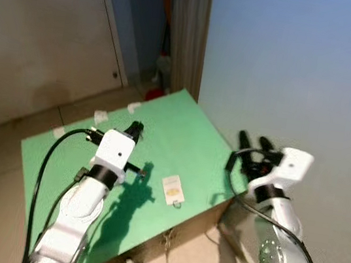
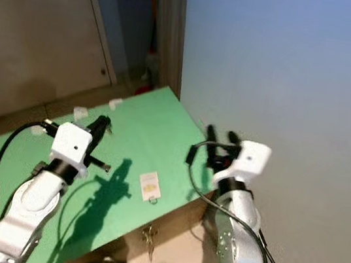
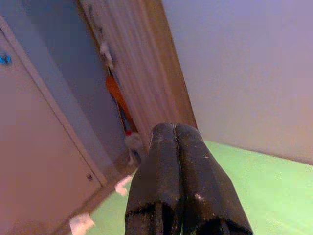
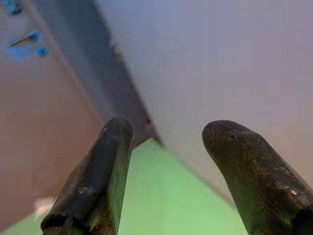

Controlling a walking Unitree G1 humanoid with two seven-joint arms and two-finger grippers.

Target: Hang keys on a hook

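Your left gripper [image 1: 135,129] sits left of centre in the left eye frame, over the green top [image 1: 183,126], its two fingers [image 3: 168,161] pressed together with nothing between them; your left wrist view confirms the tips touch. Your right gripper [image 1: 253,142] is right of centre, at the top's right edge by the pale wall [image 1: 303,71], fingers [image 4: 105,166] spread apart and empty.

The keys [image 1: 173,189] hang low in the middle of the frame against the table's front side, between your two arms and apart from both grippers; on the green top lies a pale tag with a small ring at its lower end. From the head you cannot make out individual keys.

Your left wrist view adds a wooden door frame [image 3: 142,73] with something orange beside it, too blurred to identify.
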